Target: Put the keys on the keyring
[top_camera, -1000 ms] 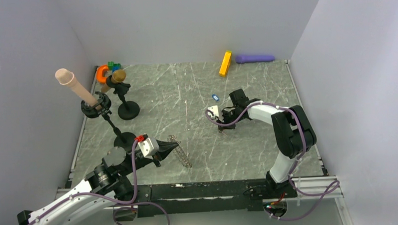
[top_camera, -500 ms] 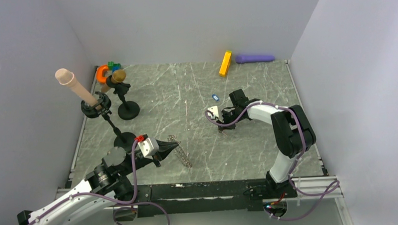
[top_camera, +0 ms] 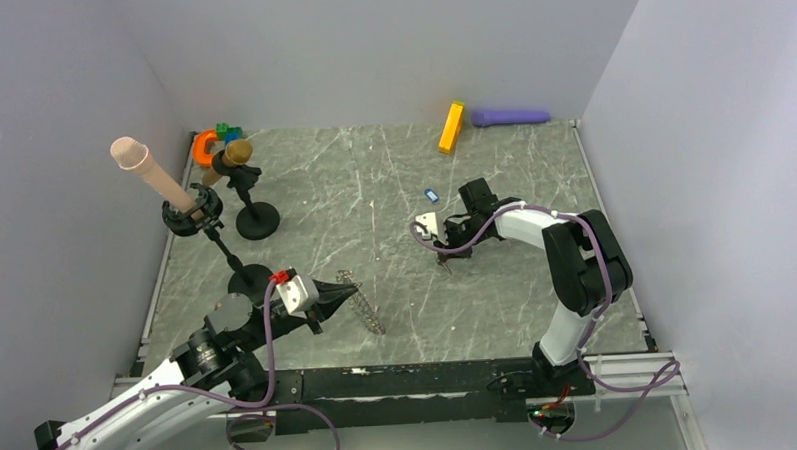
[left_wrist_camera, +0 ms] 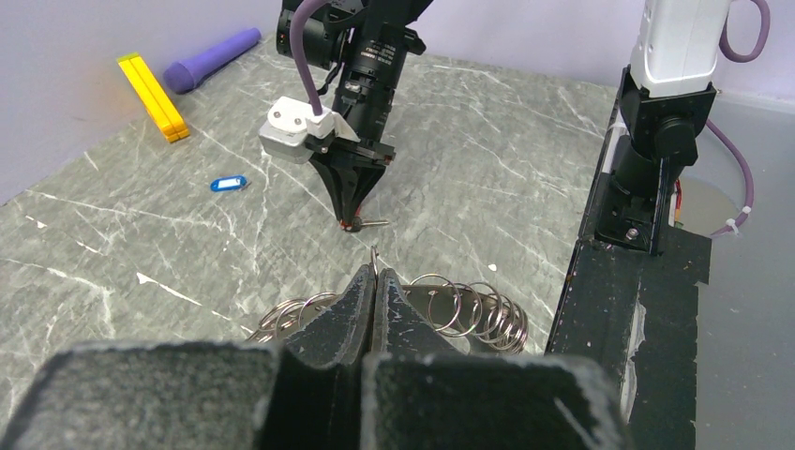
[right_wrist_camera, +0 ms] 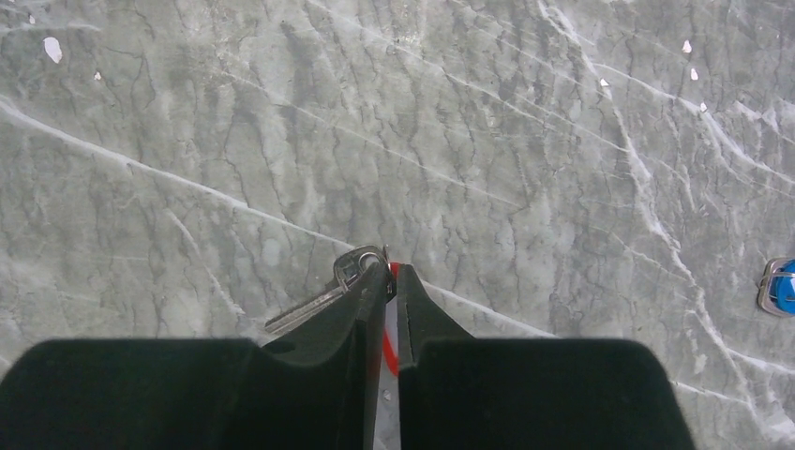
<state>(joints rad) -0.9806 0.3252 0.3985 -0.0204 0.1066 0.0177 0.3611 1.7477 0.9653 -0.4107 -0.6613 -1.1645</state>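
The keyring (top_camera: 362, 306) is a string of silver wire rings held up above the marble table near the front. My left gripper (top_camera: 337, 294) is shut on one of its rings; in the left wrist view the jaws (left_wrist_camera: 375, 274) are closed with the rings (left_wrist_camera: 473, 311) spread out behind them. My right gripper (top_camera: 443, 255) stands tip-down at mid-table, shut on the red key tag (right_wrist_camera: 388, 345), with a silver key (right_wrist_camera: 314, 305) sticking out left of its tips (right_wrist_camera: 392, 272). The blue key tag (top_camera: 431, 195) lies loose behind it. The black and green tags are not in view.
A long yellow block (top_camera: 451, 127) and a purple cylinder (top_camera: 511, 116) lie by the back wall. Two stands with round black bases (top_camera: 257, 221) and a beige cylinder (top_camera: 151, 172) stand at the back left, beside an orange ring piece (top_camera: 205, 145).
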